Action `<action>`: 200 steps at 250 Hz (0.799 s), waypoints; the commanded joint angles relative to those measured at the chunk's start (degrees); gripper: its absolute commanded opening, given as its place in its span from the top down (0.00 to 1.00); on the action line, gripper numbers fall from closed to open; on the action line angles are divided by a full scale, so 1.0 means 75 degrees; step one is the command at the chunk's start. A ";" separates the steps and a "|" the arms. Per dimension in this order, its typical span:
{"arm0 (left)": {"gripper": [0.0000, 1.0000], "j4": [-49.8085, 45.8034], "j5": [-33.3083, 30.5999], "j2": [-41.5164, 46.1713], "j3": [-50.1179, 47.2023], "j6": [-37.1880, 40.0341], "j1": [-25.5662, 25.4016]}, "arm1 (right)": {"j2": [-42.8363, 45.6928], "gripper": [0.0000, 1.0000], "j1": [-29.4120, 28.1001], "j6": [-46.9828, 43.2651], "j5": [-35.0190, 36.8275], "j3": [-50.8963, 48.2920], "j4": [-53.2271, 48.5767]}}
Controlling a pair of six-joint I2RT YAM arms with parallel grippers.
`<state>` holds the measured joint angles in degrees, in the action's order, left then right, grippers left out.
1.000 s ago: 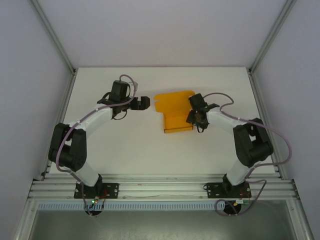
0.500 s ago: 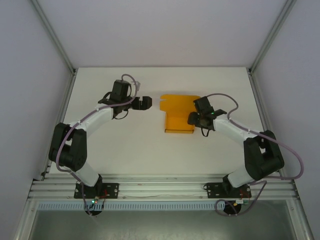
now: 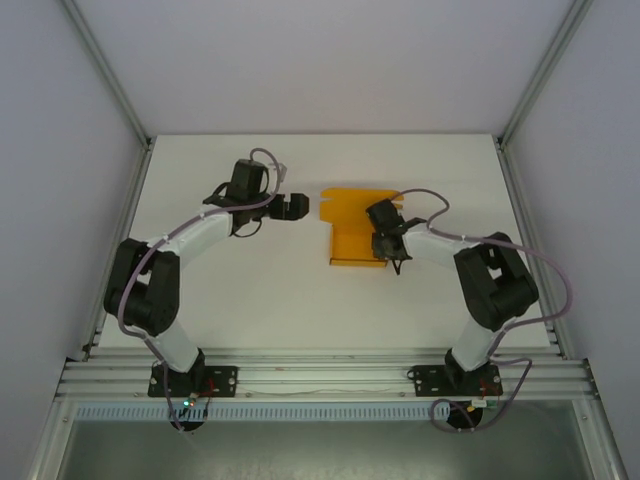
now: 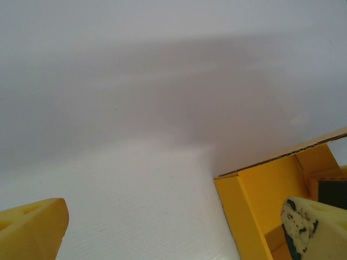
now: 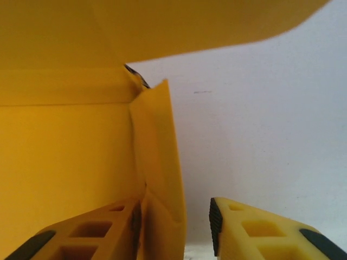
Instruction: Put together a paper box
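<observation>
Where the right gripper (image 3: 386,240) reaches it, the paper box (image 3: 350,222) lies low on the white table (image 3: 260,290): bright orange card, partly erected, open side up.

Paper box. From the right wrist, its floor (image 5: 65,146) runs ahead of the inner finger. One thin side wall (image 5: 160,162) stands upright between the two fingers. A broad flap (image 5: 190,27) leans over beyond the fingertips.

Right gripper (image 5: 173,216). Jaws part-way in, straddling the side wall, not clamped. Inner finger (image 5: 92,233) is inside the box and close against the card. Outer finger (image 5: 255,233) is outside, over bare table, with a clear gap between its pad and the wall.

Left gripper (image 3: 292,206). Jaws spread wide, holding nothing. From above, the box sits just beyond its fingertips, apart from them. From the left wrist (image 4: 173,233), a box corner (image 4: 255,189) stands ahead beside one fingertip (image 4: 312,227), and the other fingertip (image 4: 32,227) hangs over bare table. The nearer tip does not touch the card.
</observation>
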<state>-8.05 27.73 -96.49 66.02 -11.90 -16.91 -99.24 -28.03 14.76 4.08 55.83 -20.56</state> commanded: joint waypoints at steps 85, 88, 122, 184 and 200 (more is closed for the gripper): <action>0.00 0.0023 0.0483 -0.0835 0.1078 0.0213 -0.0370 | -0.0631 1.00 -0.0214 -0.0589 0.0712 0.0587 -0.0079; 0.00 0.0030 0.0501 -0.0849 0.1088 0.0212 -0.0380 | -0.0637 1.00 -0.0221 -0.0586 0.0719 0.0589 -0.0083; 0.01 0.0127 0.0780 -0.1108 0.1320 0.0187 -0.0450 | -0.0544 1.00 -0.0331 -0.0722 0.0595 0.0433 -0.0020; 0.02 -0.0107 0.0901 -0.1514 0.1890 0.0182 -0.0607 | -0.1152 1.00 -0.1002 -0.0341 0.2303 0.0986 -0.0873; 0.02 -0.0121 0.0864 -0.1497 0.1893 0.0193 -0.0614 | -0.1379 1.00 -0.1130 -0.0137 0.2889 0.1229 -0.1239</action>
<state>-8.34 33.15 -107.63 78.15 -11.46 -21.12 -105.84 -34.39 11.64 15.46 62.43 -22.13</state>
